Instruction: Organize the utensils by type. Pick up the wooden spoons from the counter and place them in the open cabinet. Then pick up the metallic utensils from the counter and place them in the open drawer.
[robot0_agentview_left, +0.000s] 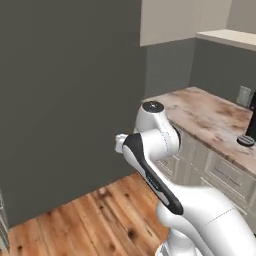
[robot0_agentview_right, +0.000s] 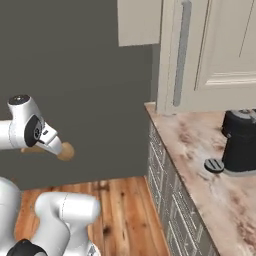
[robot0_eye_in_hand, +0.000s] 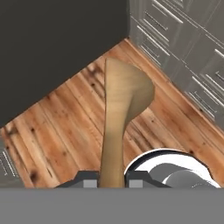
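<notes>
I have the larger wooden spoon (robot0_eye_in_hand: 120, 118) pinched by its handle between my two fingertips (robot0_eye_in_hand: 89, 177), my gripper (robot0_eye_in_hand: 111, 179) closed narrowly on it. Seen along my hand, the handle rises straight out from between the tips and widens to the round bowl, which points away from me. It is all tan wood: I judge it light and stiff, not fragile, but smooth enough to swivel in a thin pinch. The bowl end carries most of the weight, so a hold low on the handle leaves it free to pivot; a grip nearer the neck would be steadier.

Beyond the spoon lies the wooden floor (robot0_eye_in_hand: 65, 118), so I am carrying it in the air off the counter's edge, not over the stone. In the right base view the bowl (robot0_agentview_right: 65, 151) pokes out past my wrist, well to the left of the counter (robot0_agentview_right: 200, 150).

Farther from the spoon, cream drawer fronts (robot0_eye_in_hand: 175, 39) run under the counter. Above the stone hangs the cabinet's panelled door (robot0_agentview_right: 210, 50), where I judge this spoon must go. A dark appliance (robot0_agentview_right: 240, 142) stands on the counter beneath it.
</notes>
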